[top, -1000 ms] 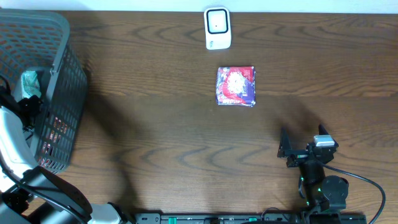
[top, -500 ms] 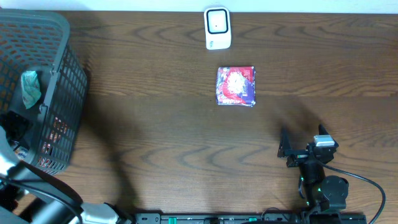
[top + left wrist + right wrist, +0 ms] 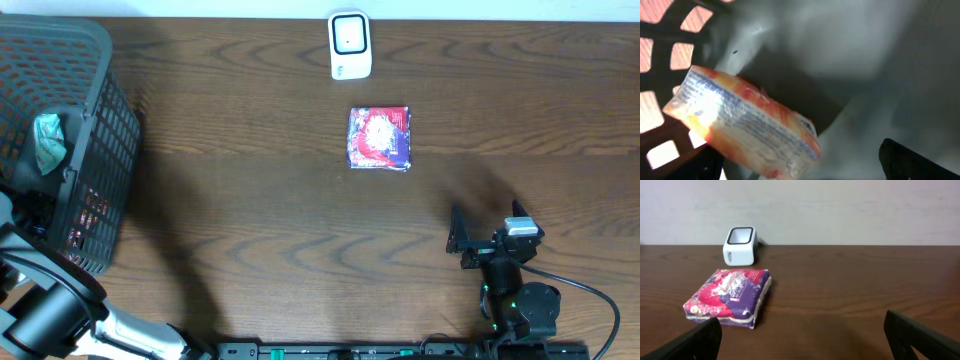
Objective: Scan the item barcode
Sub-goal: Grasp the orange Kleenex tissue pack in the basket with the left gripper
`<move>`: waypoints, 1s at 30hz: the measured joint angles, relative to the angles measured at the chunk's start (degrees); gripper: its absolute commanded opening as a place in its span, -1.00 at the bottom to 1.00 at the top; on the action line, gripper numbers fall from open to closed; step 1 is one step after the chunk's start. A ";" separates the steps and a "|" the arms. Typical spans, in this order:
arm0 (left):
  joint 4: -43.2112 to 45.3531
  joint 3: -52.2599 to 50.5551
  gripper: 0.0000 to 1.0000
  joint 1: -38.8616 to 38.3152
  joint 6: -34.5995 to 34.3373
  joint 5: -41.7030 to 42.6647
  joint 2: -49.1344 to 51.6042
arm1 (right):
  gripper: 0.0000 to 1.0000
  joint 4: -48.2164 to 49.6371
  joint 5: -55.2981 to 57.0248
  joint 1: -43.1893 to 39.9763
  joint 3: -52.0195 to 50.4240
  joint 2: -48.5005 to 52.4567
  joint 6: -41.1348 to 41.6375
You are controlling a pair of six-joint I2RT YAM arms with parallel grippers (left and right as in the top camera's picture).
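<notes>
The white barcode scanner (image 3: 350,45) stands at the table's far edge, also in the right wrist view (image 3: 740,245). A purple and red packet (image 3: 380,138) lies flat just in front of it (image 3: 730,297). My right gripper (image 3: 487,238) rests open near the front edge, well short of that packet (image 3: 802,337). My left gripper (image 3: 800,167) is open inside the basket. An orange and white packet (image 3: 745,132) lies tilted just ahead of its fingers, its lower end between them. From overhead the left gripper is partly hidden by its own arm.
The dark mesh basket (image 3: 95,150) fills the left side of the table and holds a teal item (image 3: 48,140). Its grid wall (image 3: 670,45) is close on the left of my left gripper. Bare wood lies between the purple packet and my right gripper.
In the overhead view my left arm has slid down toward the frame's lower left corner beside the basket. The right arm, the purple packet and the scanner have not moved.
</notes>
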 measured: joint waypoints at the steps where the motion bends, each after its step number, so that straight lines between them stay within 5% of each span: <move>1: 0.26 0.00 0.96 0.00 -0.09 0.00 0.24 | 0.99 -0.02 0.00 0.02 0.00 -0.02 0.00; 9: 2.05 0.00 0.79 0.04 -0.50 -0.02 0.70 | 0.99 -0.02 0.00 0.02 0.00 -0.02 0.00; 30: 7.89 0.00 0.81 0.04 -0.44 -0.07 1.29 | 0.98 0.00 0.00 0.02 0.00 -0.02 0.00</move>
